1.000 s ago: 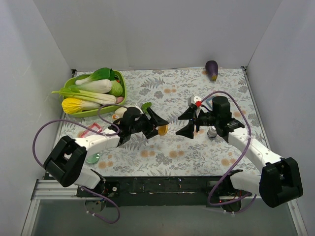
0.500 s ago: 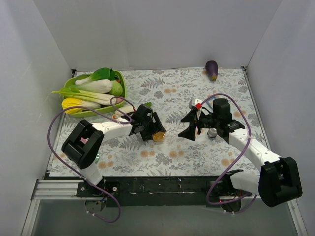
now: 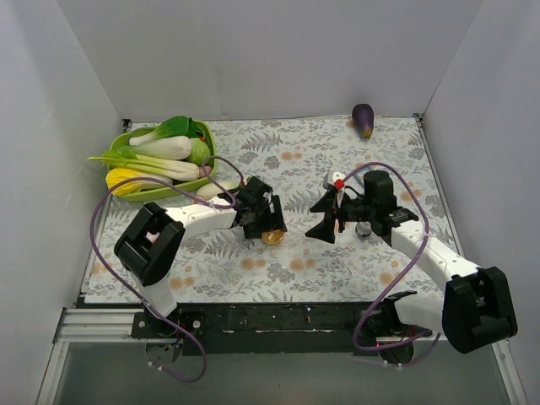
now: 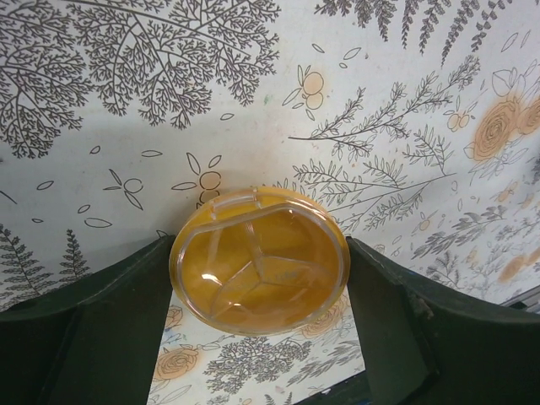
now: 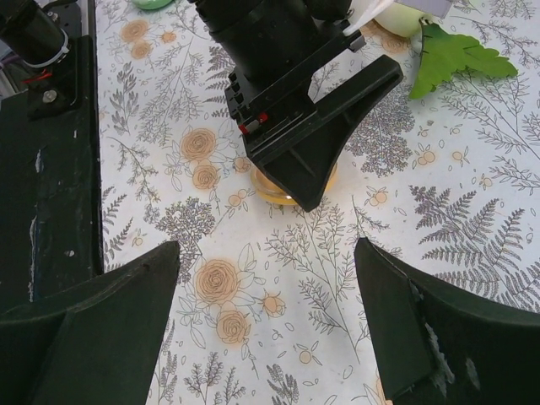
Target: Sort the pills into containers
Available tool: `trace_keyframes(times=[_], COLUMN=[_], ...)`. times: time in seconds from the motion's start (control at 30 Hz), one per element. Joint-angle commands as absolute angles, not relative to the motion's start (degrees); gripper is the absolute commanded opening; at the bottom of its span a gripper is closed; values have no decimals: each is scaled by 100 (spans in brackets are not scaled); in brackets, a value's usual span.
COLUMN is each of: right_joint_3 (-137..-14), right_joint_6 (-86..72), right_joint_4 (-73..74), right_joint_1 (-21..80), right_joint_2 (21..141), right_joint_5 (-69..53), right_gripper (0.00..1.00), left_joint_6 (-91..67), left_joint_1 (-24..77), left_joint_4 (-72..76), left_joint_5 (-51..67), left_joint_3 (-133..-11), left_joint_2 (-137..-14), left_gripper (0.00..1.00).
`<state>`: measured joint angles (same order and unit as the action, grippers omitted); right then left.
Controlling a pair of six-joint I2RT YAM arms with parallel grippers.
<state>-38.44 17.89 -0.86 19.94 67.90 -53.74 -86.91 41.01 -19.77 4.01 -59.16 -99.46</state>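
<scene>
- The amber container sits between the two fingers of the left gripper, but the tool is opening and not clamped on it.
- Three ribs divide this round translucent dish into wedge compartments. All that shows inside them is amber plastic.
- From above, the amber container is near the middle of the fern-patterned tablecloth, low at the left gripper's tips. I cannot tell whether it touches the cloth.
- The right gripper is just to the right of the dish and apart from it. Its fingers are spread wide with nothing between them.
- A pale green container is cut off by the top edge of the right wrist view, and its contents cannot be made out.
- A green tray at the far left corner holds leafy vegetables.
- An eggplant lies by the back wall.
</scene>
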Motion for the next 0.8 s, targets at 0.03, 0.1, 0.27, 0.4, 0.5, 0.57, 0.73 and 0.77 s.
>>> trace_keyframes(times=[0.03,0.1,0.27,0.4,0.5,0.57,0.73,0.77], right_joint_3=[-3814,-3814,-3832,-3893,-4104,-4436,-5184,-5307], right_joint_6=[1986,2030,2127,2425,2890,3259,3042,2780], right_joint_4=[-35,-18,-9,359,789,1141,1854,1907], right_joint_1=[1969,1960,1969,1969,1986,2196,2995,3101], right_joint_2=[6777,6768,6803,6811,6969,7223,7891,8110], right_joint_5=[-5475,-5476,-5476,-5475,-5406,-5099,-4195,-4088], right_gripper=[91,91,91,92,92,92,92,95], left_joint_6=[-8174,-8113,-7998,-7937,-7840,-7752,-7594,-7611], left_joint_1=[4122,4122,4122,4122,4122,4122,4017,3973], left_joint_4=[-2461,-2461,-2443,-2435,-2426,-2321,-1882,-1881], left_joint_5=[70,79,123,184,71,-149,-509,-588], left_joint_3=[-6047,-6038,-6021,-6003,-5863,-5679,-4757,-4642], left_joint_2=[-9958,-9853,-9651,-9396,-8773,-8012,-6094,-5760], left_gripper=[79,86,95,95,95,96,98,98])
